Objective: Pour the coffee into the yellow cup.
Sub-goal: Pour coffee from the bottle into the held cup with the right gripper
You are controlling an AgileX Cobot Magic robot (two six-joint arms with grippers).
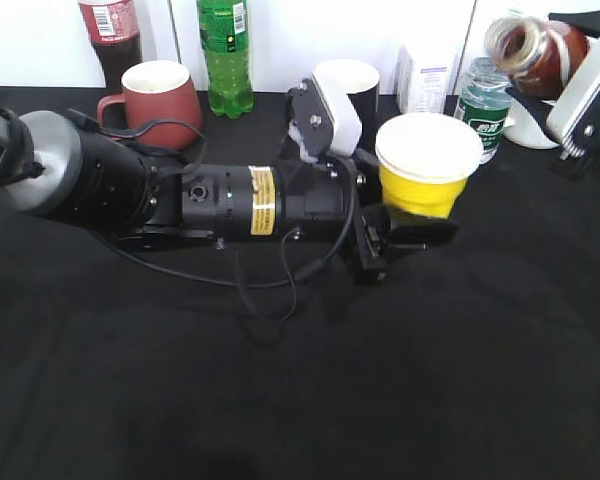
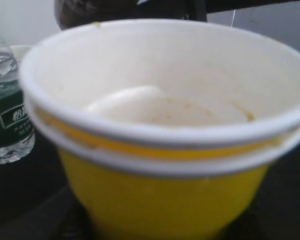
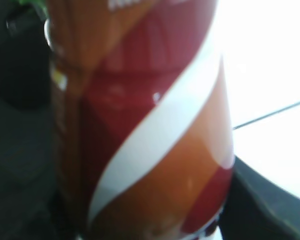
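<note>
The yellow cup has a white rim and sits between the jaws of my left gripper, which is shut on its lower part at the table's middle right. In the left wrist view the cup fills the frame. Its inside is white with a few brownish marks, and no liquid shows in it. My right gripper is shut on the coffee bottle and holds it raised and tilted at the back right. The bottle's gold-ringed mouth points left, above and right of the cup. Its orange-brown and white label fills the right wrist view.
Along the back edge stand a cola bottle, a maroon mug, a green bottle, a black mug, a white carton and a green-labelled water bottle. The water bottle also shows in the left wrist view. My left arm lies across the black table.
</note>
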